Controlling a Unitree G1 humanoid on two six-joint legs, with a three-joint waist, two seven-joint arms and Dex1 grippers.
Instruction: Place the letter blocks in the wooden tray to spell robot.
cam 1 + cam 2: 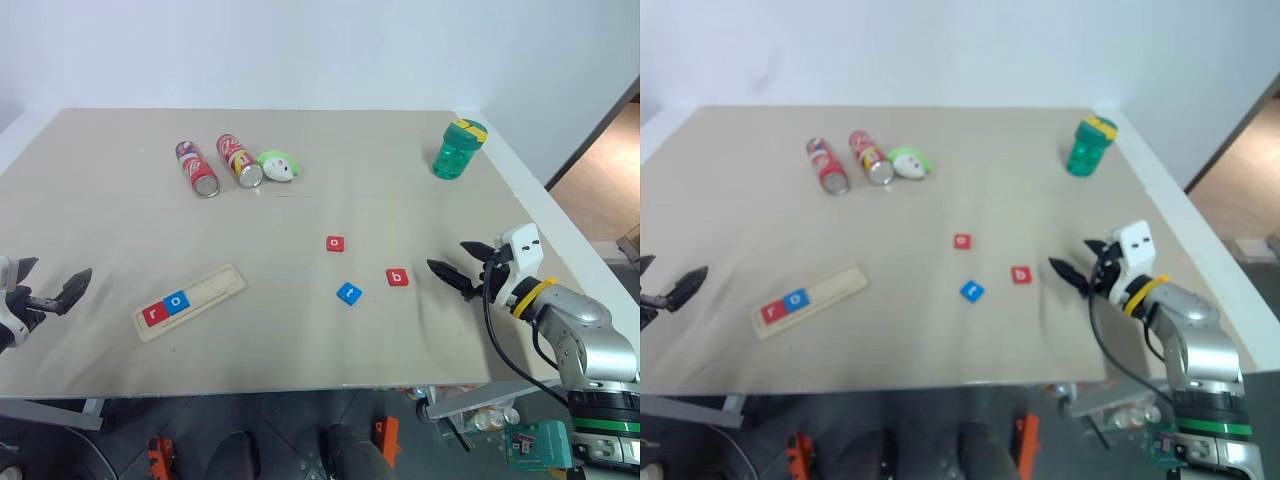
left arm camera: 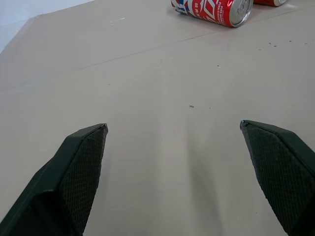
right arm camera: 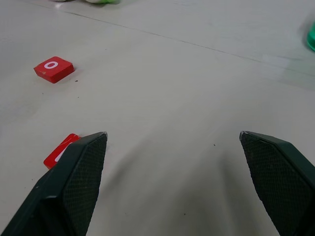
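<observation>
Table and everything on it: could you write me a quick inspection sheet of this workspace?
Surface: beige table, a seam across it.
Job's things: wooden tray holds a red r and blue o; red o, blue tile and red b lie loose.
Clutter: two soda cans lying down, green-white toy, green cup.
End effectors: left and right open, empty.
Cables: black cable along the right arm.
Surroundings: white wall.

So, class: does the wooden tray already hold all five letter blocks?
No, the wooden tray holds just two, a red r and a blue o; three blocks lie loose on the table.
</observation>
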